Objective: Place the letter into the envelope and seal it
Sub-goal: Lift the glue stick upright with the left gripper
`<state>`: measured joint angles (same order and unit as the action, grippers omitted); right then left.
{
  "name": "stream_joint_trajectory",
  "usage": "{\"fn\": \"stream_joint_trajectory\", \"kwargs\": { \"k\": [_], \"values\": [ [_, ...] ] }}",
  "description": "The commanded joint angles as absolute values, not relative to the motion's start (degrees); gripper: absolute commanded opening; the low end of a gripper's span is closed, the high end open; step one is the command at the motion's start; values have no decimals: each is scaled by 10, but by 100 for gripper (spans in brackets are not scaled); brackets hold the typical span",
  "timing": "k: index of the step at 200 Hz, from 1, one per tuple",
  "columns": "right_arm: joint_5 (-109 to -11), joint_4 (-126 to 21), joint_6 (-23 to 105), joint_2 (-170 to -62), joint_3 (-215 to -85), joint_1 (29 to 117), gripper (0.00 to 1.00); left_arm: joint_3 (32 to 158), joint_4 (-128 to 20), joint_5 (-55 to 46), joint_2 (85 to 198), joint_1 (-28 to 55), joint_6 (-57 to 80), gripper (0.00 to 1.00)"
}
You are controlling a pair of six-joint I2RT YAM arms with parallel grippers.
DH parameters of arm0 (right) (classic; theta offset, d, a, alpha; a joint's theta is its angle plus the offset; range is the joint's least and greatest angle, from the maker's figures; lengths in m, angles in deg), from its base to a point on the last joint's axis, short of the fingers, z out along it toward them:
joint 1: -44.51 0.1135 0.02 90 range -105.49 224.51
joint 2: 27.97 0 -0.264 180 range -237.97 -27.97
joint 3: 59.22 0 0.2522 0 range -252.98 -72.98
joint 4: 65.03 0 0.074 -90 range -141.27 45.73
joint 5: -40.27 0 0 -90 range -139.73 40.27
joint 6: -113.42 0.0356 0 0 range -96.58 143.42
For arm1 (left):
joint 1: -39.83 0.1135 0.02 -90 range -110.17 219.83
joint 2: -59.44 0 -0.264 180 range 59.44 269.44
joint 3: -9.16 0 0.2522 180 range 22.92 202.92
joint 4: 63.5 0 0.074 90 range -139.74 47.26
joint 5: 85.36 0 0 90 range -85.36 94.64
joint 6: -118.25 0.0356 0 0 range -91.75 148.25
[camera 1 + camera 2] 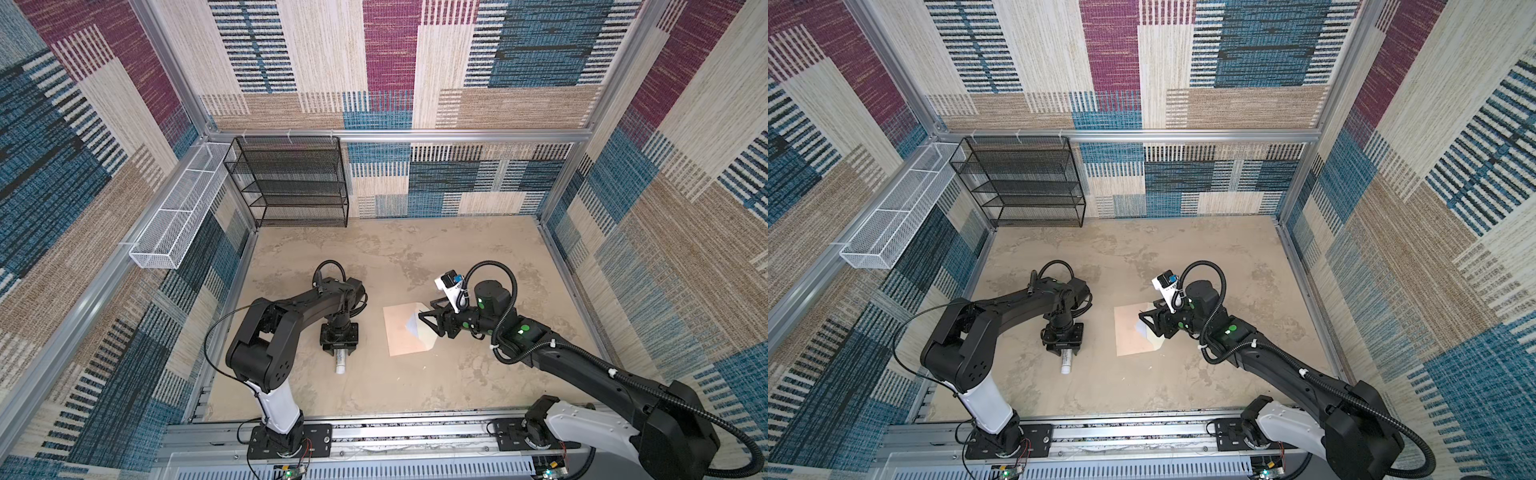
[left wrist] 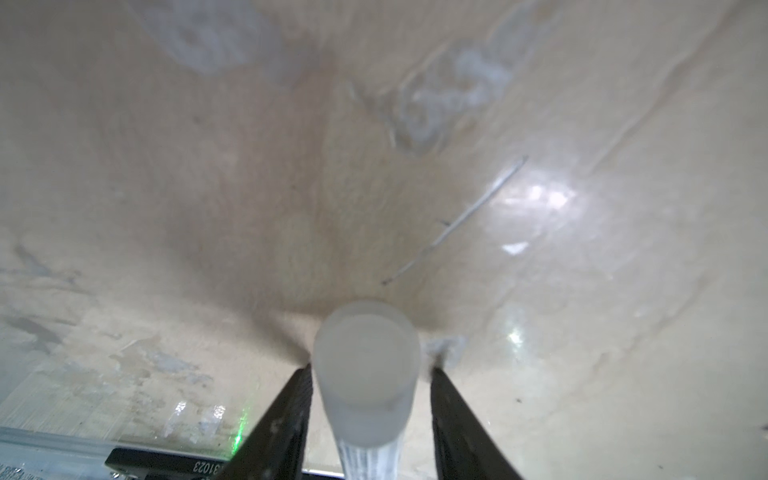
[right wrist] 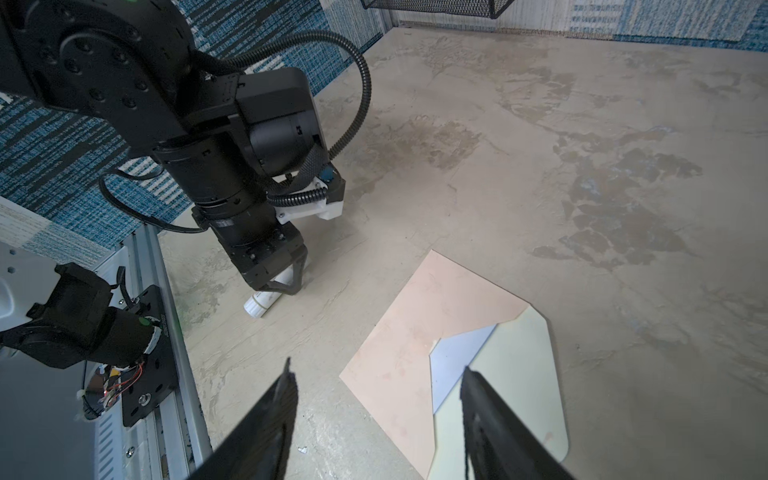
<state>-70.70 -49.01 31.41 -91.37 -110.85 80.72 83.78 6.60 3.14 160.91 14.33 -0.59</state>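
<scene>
Two papers, seemingly light and limp. Envelope [image 1: 401, 332] flat mid-table, flap [image 3: 519, 374] open; pinch at the flap's tip, likely creases easily. Letter [image 3: 453, 365] tucked inside, corner showing. Right gripper [image 3: 376, 365] jaws apart over the flap; left gripper [image 2: 370, 365] jaws apart astride a white tube [image 1: 340, 363], unclamped.

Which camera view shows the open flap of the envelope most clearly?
The right wrist view: the envelope lies close below the camera, its cream flap open, the letter showing inside. Both top views show the envelope small, its flap partly hidden by the right gripper. The left wrist view does not show it.
</scene>
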Motion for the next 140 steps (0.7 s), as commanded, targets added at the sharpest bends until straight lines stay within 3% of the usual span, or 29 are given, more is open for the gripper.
{"fn": "stream_joint_trajectory", "kwargs": {
  "k": [1, 86, 121, 140],
  "values": [
    [-702, -491, 317, -913, -1115, 808, 66, 828, 5, 45, 1621, 144, -24, 47],
    [-697, -486, 327, -902, -1111, 808, 66, 769, 5, 24, 1592, 144, -17, 37],
    [-697, -478, 327, -899, -1116, 808, 65, 779, 7, 18, 1612, 144, -18, 37],
    [-693, -474, 326, -892, -1116, 808, 66, 774, 8, 12, 1609, 144, -17, 42]
  ]
}}
